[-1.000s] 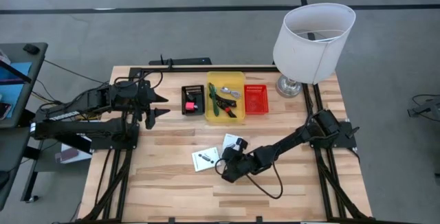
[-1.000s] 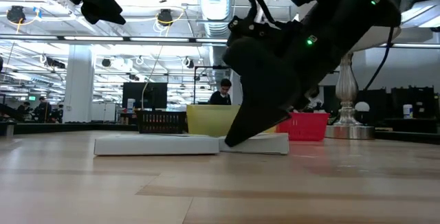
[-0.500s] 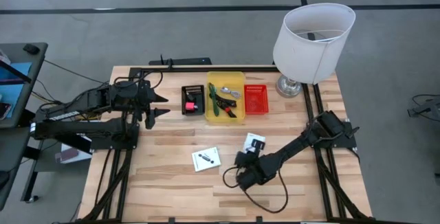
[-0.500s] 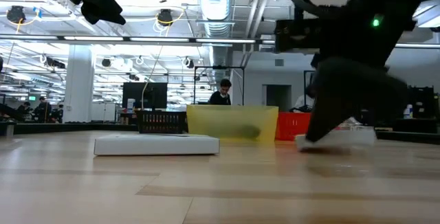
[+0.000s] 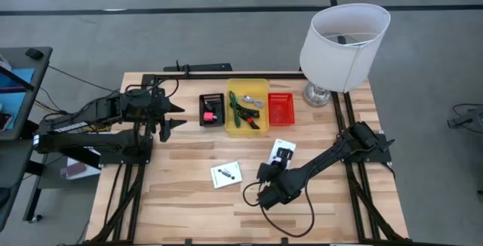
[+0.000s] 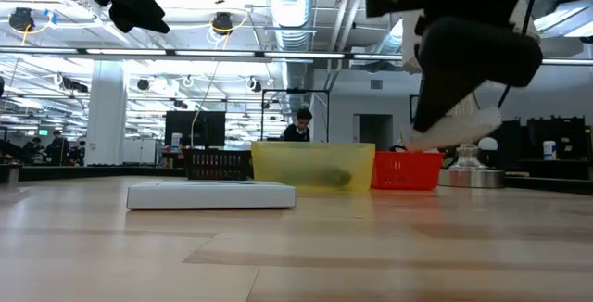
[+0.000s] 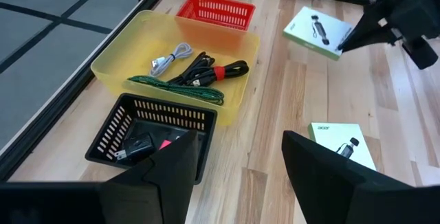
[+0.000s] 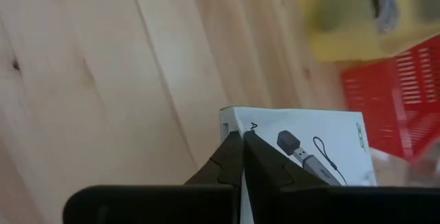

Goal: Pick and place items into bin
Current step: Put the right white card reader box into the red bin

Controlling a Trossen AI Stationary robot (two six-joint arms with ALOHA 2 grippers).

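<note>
My right gripper [image 5: 272, 167] is shut on a white card with black marks [image 5: 281, 154], held above the table's near right part; the low view shows this card [image 6: 460, 128] in the air. A second white card [image 5: 226, 174] lies flat on the table to its left. The yellow bin [image 5: 260, 87] holds a green braided cord [image 7: 180, 90], a red-and-black cable [image 7: 213, 71] and a silver cable [image 7: 167, 58]. A pink-red cube [image 5: 208, 115] sits in the black basket [image 5: 212, 99]. My left gripper [image 5: 178, 118] hovers open, left of that basket. My right gripper pinches the card between its two fingers by one edge near a corner [image 8: 236, 124]. The fingers slant down at it from the table's near side. The card is lifted clear of the table and tilted, its free end [image 6: 482, 117] higher.
A red basket [image 5: 281, 109] stands right of the yellow bin. A white lamp [image 5: 343, 38] occupies the far right corner. Bare wood [image 5: 189, 208] lies along the near edge. Dark frame rails [image 5: 343, 118] run along the table's sides.
My right gripper, shut on the card, dragged it along the table toward the right edge, away from the second card. It then rose, and the card is now lifted clear and tilted. The second card stayed where it was.
</note>
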